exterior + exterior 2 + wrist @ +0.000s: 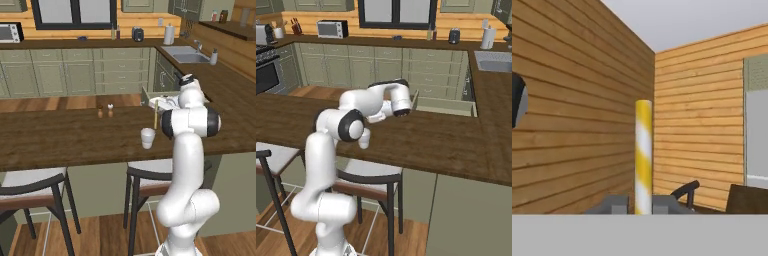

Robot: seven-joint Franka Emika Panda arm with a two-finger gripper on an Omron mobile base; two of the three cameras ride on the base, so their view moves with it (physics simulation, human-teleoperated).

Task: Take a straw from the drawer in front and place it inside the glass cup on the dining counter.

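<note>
The gripper (643, 209) is pinched shut on the straw (643, 155), which rises from between the 2 dark fingertips (614, 204) in the hand view, striped yellow and white. In the left base view the same straw (155, 114) stands close to upright above the dining counter (60, 135), its lower end above and slightly behind the rim of the glass cup (147, 138), which sits near the counter's near edge beside the arm. The straw is not yet in the cup.

What could go wrong, as I judge it: the grip is near 1 end of a thin stick, so the free end can swing or slip between the pads during any fast move. If the straw comes down off-centre, it may strike the cup's rim and tip the light tumbler, or slide past it onto the wood. Letting go too high could make it bounce out.

The left base view shows straw and cup together, and 2 small shakers (105, 111) farther back on the counter. The right base view hides the cup behind the arm but shows the open drawer (445, 106) past the counter's far edge. The hand view alone shows the stripes and the pinch itself.
</note>
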